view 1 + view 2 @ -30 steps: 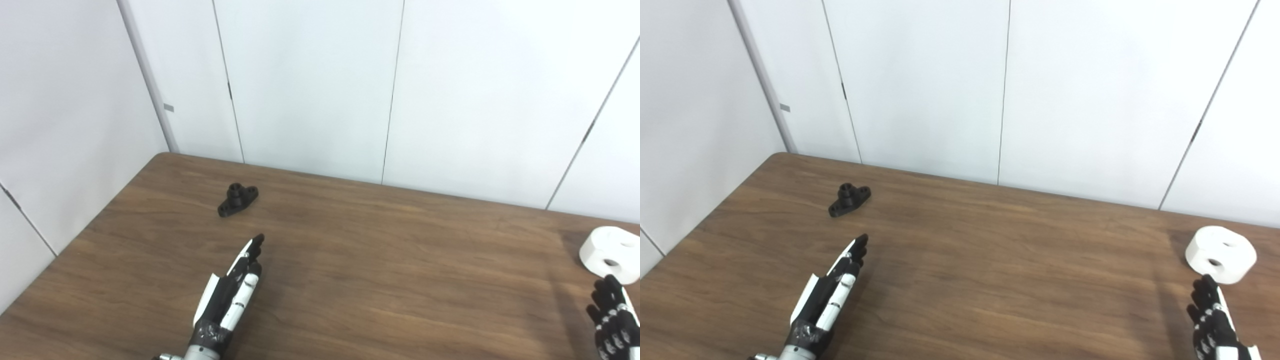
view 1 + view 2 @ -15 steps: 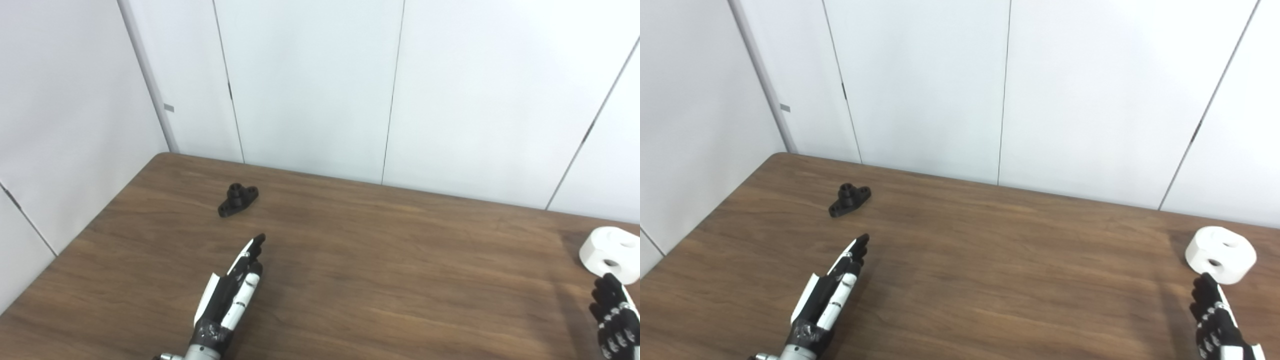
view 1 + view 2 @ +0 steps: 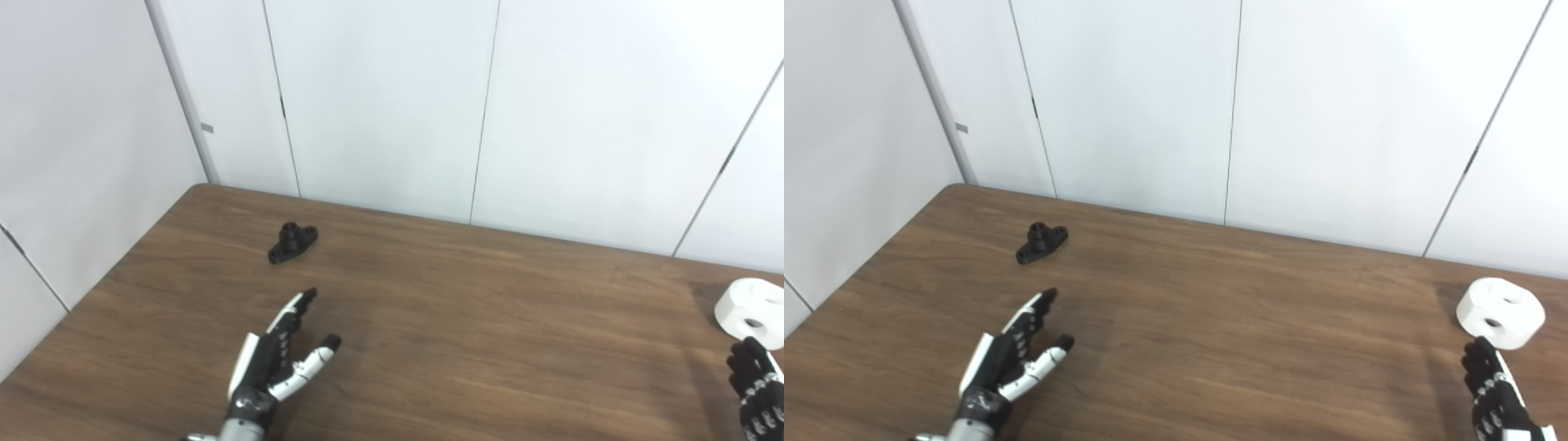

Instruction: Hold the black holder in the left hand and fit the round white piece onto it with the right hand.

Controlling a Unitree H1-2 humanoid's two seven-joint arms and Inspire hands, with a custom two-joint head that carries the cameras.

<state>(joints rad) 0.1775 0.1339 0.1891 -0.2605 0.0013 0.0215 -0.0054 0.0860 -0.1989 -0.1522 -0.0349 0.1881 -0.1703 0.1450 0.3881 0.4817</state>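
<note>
Both hands' fingers are spread and empty: left hand (image 3: 1007, 364) short of black holder (image 3: 1041, 242), right hand (image 3: 1494, 395) just beside round white piece (image 3: 1499, 313).

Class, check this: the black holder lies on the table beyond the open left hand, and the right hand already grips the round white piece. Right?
Not quite. In the right eye view, the right hand only nears the round white piece, gripping nothing. The black holder and left hand are as stated.

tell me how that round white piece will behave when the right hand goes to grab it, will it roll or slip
The round white piece lies flat on the table, so it probably won't roll. Its smooth, matte sides may slip a little under fingers. It looks rigid and thick, likely solid plastic, so the open right hand needs a wide grasp.
</note>
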